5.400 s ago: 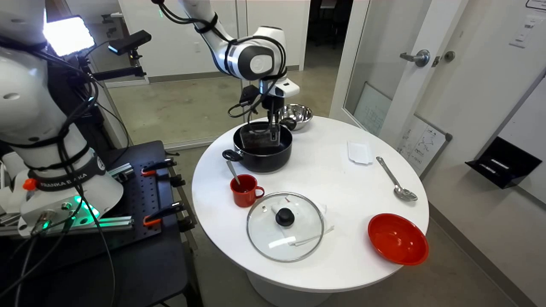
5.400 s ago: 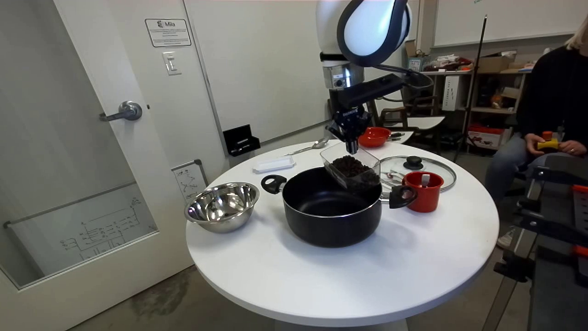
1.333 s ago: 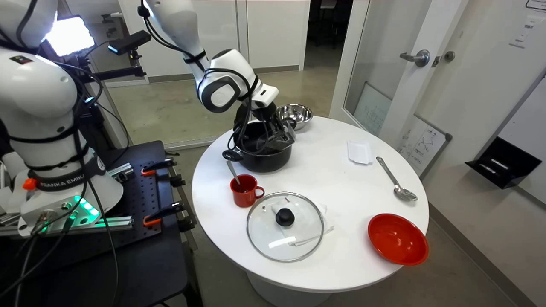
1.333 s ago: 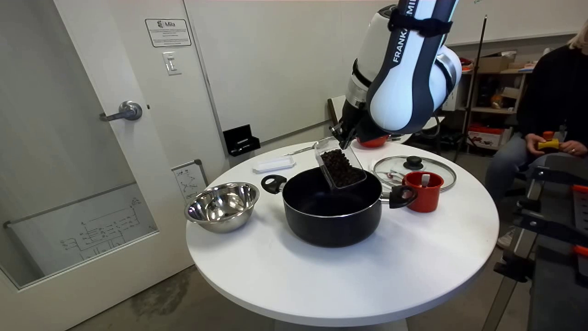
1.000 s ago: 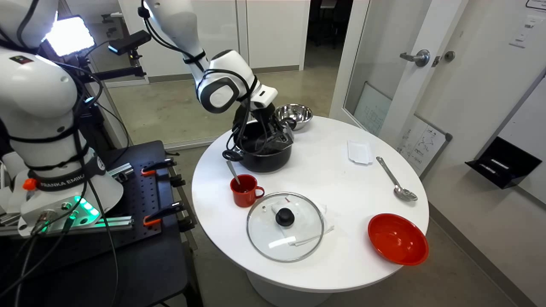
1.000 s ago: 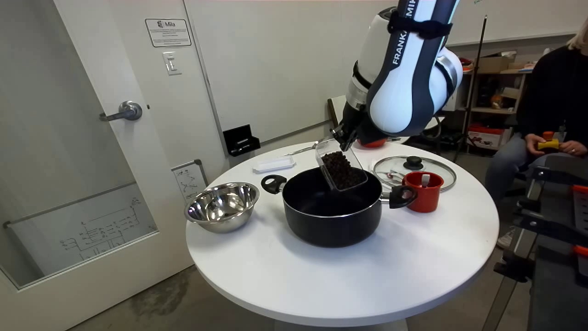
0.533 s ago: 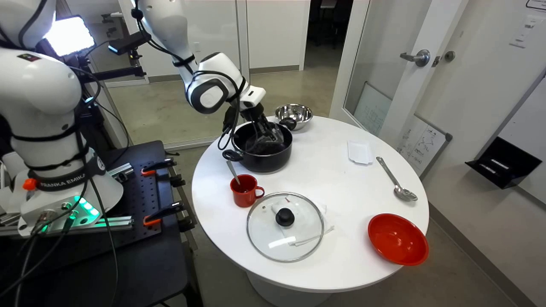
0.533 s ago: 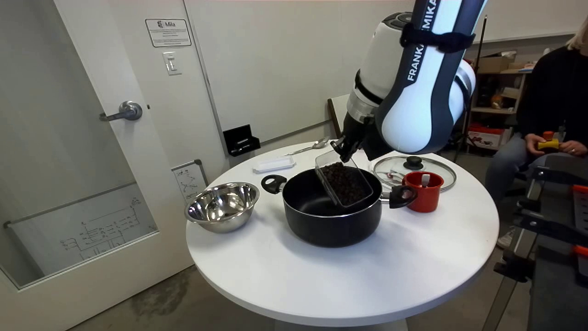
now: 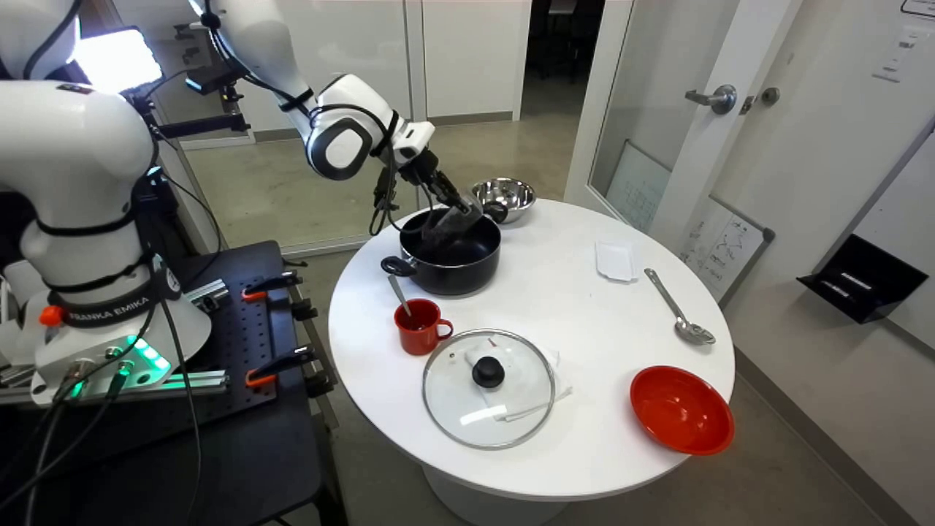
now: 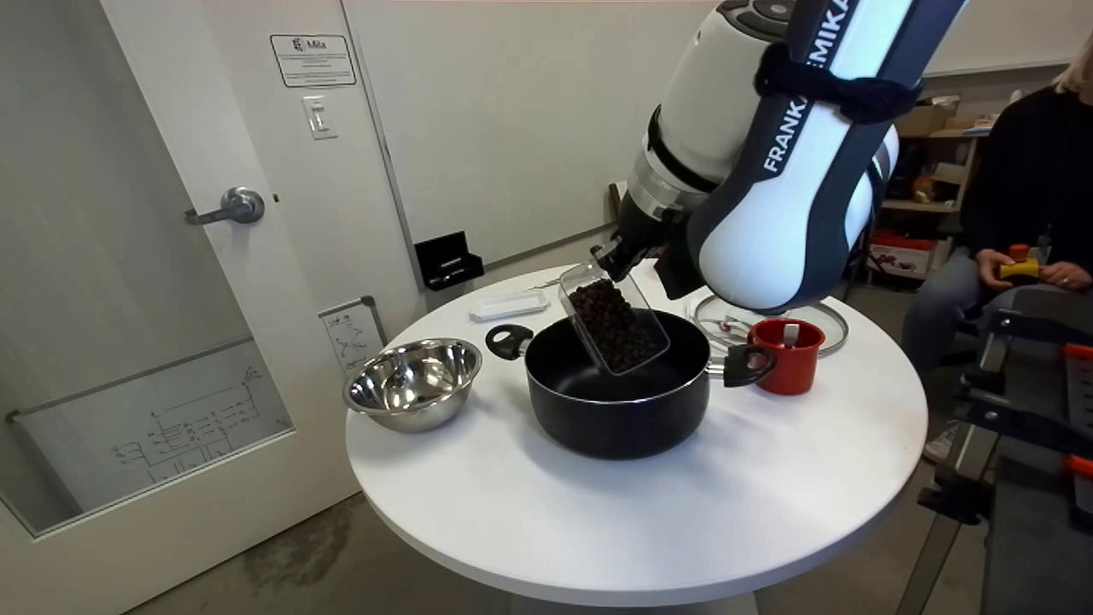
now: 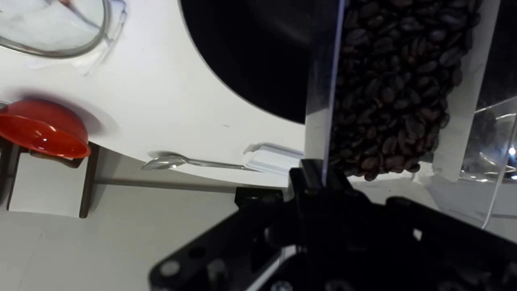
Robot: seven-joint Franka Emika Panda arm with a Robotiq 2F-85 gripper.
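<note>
one clear tub (image 11: 319, 137), wall clenched in my gripper (image 11: 324, 176), tilted below it over the pot (image 10: 615, 431); seems light, stiff, slick, its beans (image 11: 387, 89) apt to slide, best held by the rim.

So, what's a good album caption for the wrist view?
A claw pinches a box of beans by one side, with a pot, a spoon and a red bowl beyond.

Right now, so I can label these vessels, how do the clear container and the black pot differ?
The clear container is transparent and boxy, while the black pot is opaque and round. The container is tilted, its wall gripped by the hand; the pot sits upright on the white table. The container is also smaller than the pot. Both are uncovered.
</note>
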